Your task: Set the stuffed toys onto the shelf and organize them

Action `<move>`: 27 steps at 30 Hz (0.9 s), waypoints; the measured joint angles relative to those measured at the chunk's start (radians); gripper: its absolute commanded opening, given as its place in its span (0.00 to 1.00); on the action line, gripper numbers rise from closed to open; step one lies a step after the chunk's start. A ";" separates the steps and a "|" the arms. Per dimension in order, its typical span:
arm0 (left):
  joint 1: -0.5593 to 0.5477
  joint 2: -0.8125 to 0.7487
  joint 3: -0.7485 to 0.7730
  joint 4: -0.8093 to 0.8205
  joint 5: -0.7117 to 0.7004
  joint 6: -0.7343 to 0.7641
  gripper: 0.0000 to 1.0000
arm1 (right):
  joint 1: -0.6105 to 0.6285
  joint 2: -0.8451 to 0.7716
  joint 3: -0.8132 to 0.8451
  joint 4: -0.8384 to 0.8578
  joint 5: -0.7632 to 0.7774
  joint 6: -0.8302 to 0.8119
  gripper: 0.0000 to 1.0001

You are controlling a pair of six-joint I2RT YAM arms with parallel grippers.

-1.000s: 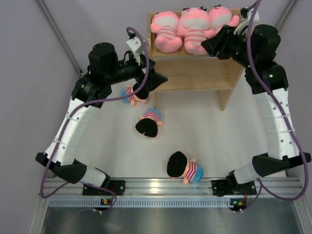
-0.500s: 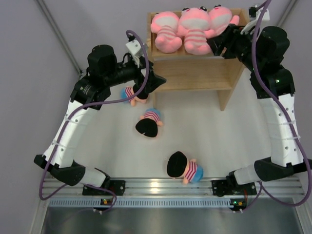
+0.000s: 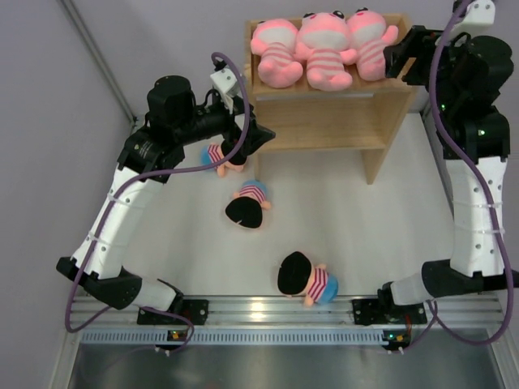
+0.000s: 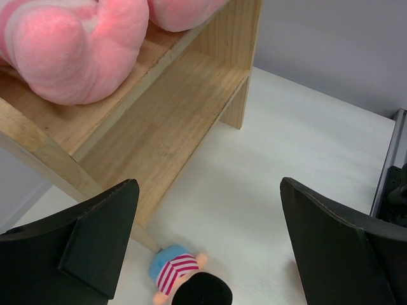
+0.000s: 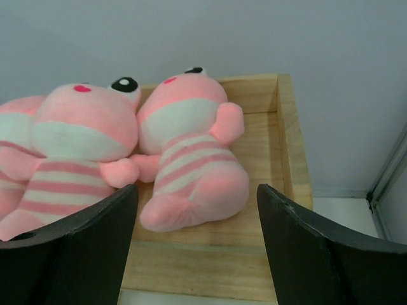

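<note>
The wooden shelf [image 3: 324,130] stands at the back of the table. Three pink striped toys [image 3: 324,49] lie side by side on its top tier; the lower tier [image 4: 172,114] is bare. Three black-haired dolls lie on the table: one by the shelf's left leg [image 3: 220,156], one in the middle [image 3: 247,207], one near the front [image 3: 304,277]. My left gripper [image 3: 263,134] is open and empty above the first doll [image 4: 184,279]. My right gripper [image 3: 399,61] is open and empty, just off the rightmost pink toy [image 5: 191,159].
A metal rail [image 3: 284,312] with both arm bases runs along the near edge. Grey walls and slanted frame posts [image 3: 97,57] close in the sides. The shelf's right side panel [image 5: 289,140] stands next to my right gripper.
My right gripper has drawn back to the right, off the rightmost pink toy, which stays on the top tier. The left arm has barely moved.
</note>
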 measured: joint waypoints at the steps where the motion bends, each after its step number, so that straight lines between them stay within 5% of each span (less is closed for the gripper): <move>1: 0.000 0.000 0.000 0.000 0.000 0.000 0.99 | -0.005 0.020 0.000 -0.003 -0.005 0.000 0.74; 4: 0.000 0.000 0.000 0.000 0.000 0.000 0.99 | -0.014 0.086 -0.003 -0.006 -0.027 0.001 0.70; 7: 0.000 0.000 -0.001 0.000 0.001 0.000 0.99 | -0.014 0.126 -0.015 -0.003 -0.053 0.000 0.56; 11: 0.000 0.000 -0.005 -0.002 0.004 0.004 0.99 | -0.019 0.135 -0.017 0.004 -0.065 0.006 0.22; 13: 0.000 0.000 -0.008 -0.002 0.005 0.006 0.99 | -0.021 0.133 -0.019 0.018 -0.064 0.016 0.20; 17: 0.000 0.000 -0.011 -0.003 0.007 0.011 0.99 | -0.020 0.086 -0.127 0.102 -0.001 0.044 0.00; 27: 0.000 0.000 -0.012 -0.003 0.023 0.014 0.99 | -0.020 -0.035 -0.288 0.234 0.136 0.073 0.00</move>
